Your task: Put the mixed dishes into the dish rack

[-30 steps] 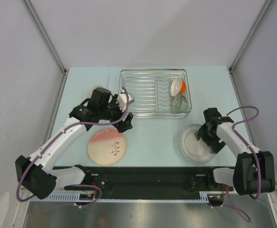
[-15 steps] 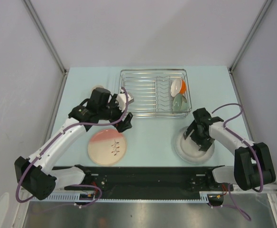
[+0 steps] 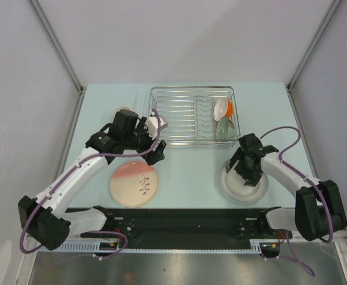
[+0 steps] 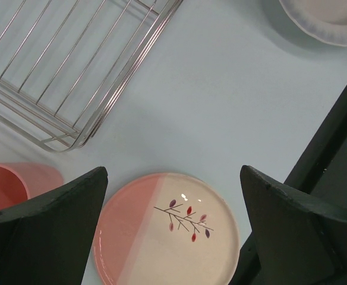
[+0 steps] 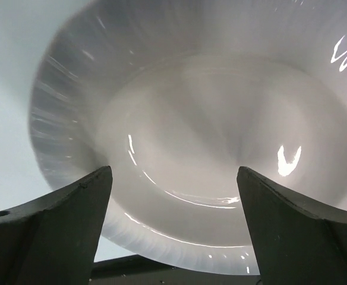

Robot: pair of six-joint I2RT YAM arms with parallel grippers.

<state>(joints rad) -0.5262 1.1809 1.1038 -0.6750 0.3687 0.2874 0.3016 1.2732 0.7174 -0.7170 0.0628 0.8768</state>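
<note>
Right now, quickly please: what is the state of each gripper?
Left gripper: open, holding nothing.
Right gripper: open over the large white plate, holding nothing.

Bright even light, glints on plate point(image 5: 209, 119)

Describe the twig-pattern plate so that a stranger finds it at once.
Find the wire dish rack, then look nearer, past its left corner. The plate lying flat there is pink and cream with a leaf sprig; the other plate, at right, is plain white.
</note>
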